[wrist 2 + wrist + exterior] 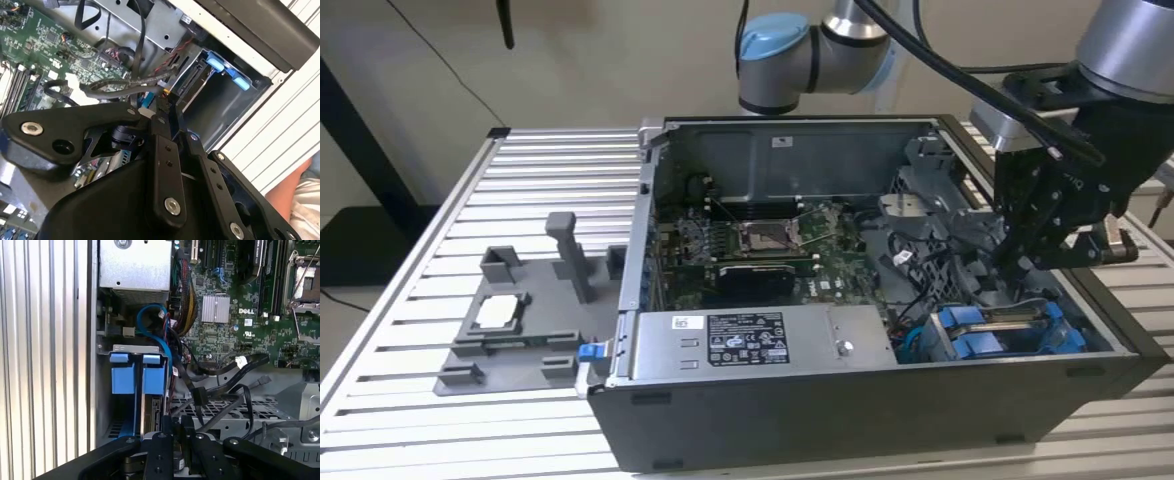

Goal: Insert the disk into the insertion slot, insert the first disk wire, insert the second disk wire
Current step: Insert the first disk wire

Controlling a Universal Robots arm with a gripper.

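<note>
You have the ribbed aluminium table [414,300] under everything, and on it the open dark grey computer case [854,420], which is the reference for the rest. The grey-and-blue robot arm [801,50] rises behind the case and reaches down into it on the exterior view's right. The green motherboard [774,245] covers the middle of the case floor. The silver box with a black-and-white label [734,345] lies along the case's near wall. Outside the case, on the exterior view's left, sits a grey plastic fixture tray [507,350].

In the case's near corner on the exterior view's right you find the narrow grey metal drive bay with blue plastic tabs [135,347]. The flat silver-grey hard drive in its blue carrier [152,412] appears to stand on edge inside that bay, on the side nearer the motherboard.

The black two-finger gripper [167,102] hangs inside the case, right at the bay's motherboard side, with its fingers drawn close together. A black cable [125,81] ends at their tips; you cannot tell whether they pinch it.

A small square silver chip [500,312] rests on the tray outside the case.
</note>
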